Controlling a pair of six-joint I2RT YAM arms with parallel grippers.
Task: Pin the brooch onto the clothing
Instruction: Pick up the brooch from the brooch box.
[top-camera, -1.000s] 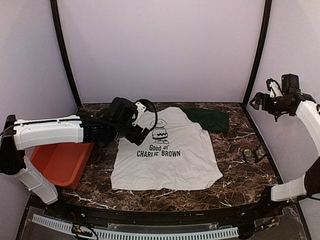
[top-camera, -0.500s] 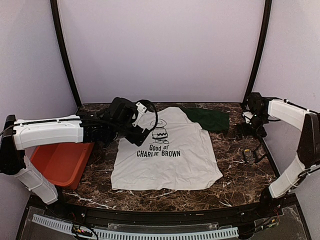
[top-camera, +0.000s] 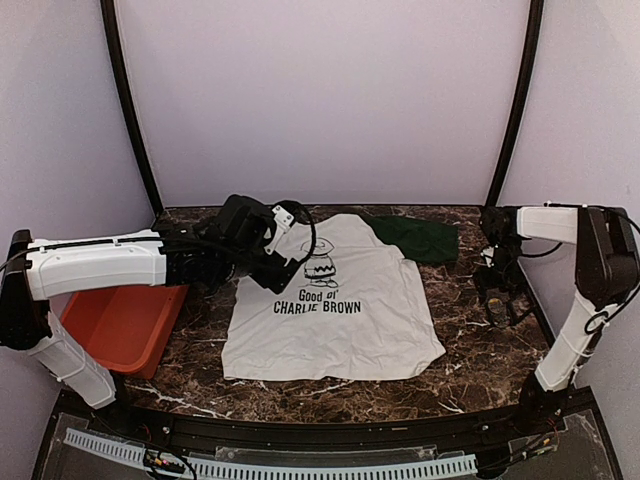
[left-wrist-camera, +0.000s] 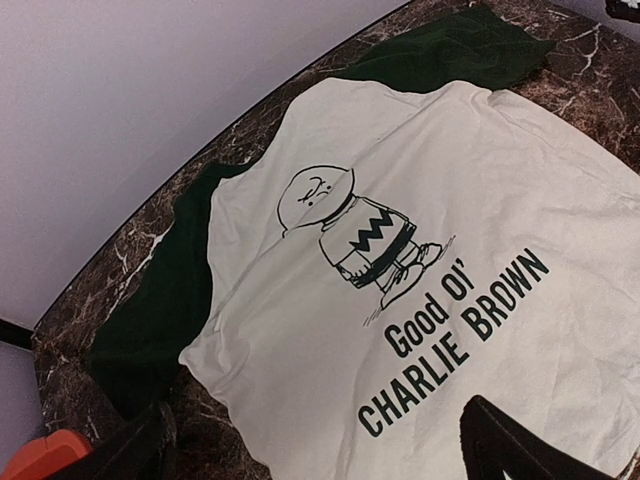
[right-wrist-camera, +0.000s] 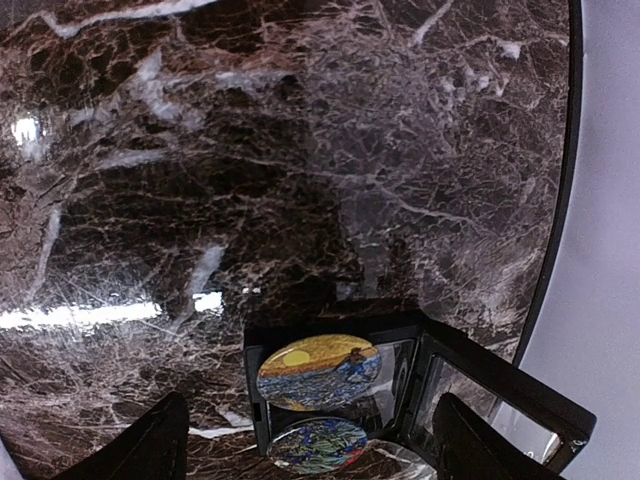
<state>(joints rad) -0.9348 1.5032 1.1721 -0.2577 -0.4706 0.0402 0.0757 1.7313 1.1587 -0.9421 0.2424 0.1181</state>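
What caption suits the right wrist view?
Right gripper, jaws open, hovers above open black case holding two painted brooches on marble table.

Black lettering on the white front of the T-shirt (left-wrist-camera: 480, 170) reads "Good Ol' CHARLIE BROWN", set in two lines just below the printed cartoon boy (left-wrist-camera: 352, 232) in his zigzag-striped shirt. The words are legible in both the overhead and the left wrist views. No other writing can be read.

The left gripper (left-wrist-camera: 320, 460) hung over the upper left part of the T-shirt (top-camera: 340, 310); its lower and right parts lay uncovered. Bare marble table (top-camera: 460, 300) ran between the T-shirt and the open black box (right-wrist-camera: 330, 328), which lay under the right gripper (right-wrist-camera: 315, 450).
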